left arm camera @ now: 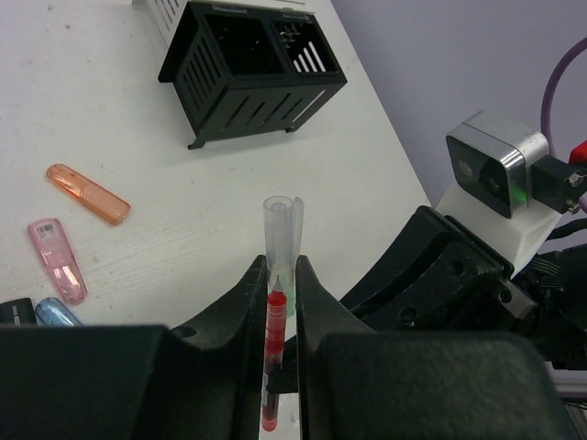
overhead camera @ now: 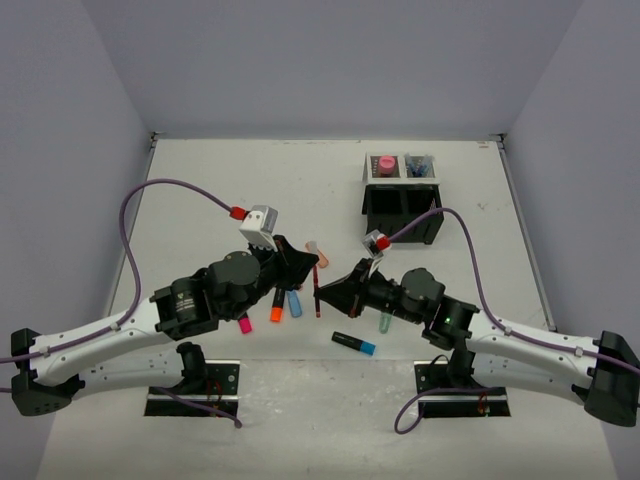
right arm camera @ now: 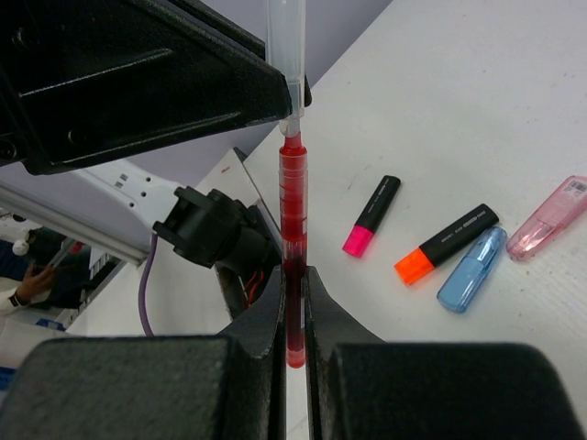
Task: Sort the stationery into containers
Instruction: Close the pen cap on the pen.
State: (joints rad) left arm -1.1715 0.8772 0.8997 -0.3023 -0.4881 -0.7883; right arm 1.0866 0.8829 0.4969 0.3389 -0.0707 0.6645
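Overhead, the red pen (overhead camera: 317,290) hangs above the tabletop's near middle, pinched at once by the left gripper (overhead camera: 309,266) and the right gripper (overhead camera: 322,292). Its long axis runs from near edge to far edge. The organizer (overhead camera: 366,205) sits toward the far right corner, closer to the right arm (so that arm is probably the carrier). Left wrist view: jaws clamp the pen near its clear capped end. Right wrist view: jaws squeeze the red barrel lower down.

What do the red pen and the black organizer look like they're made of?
The red pen looks like glossy translucent plastic; red shows through its barrel. The black organizer is matte with thin slotted walls, probably metal, possibly plastic.
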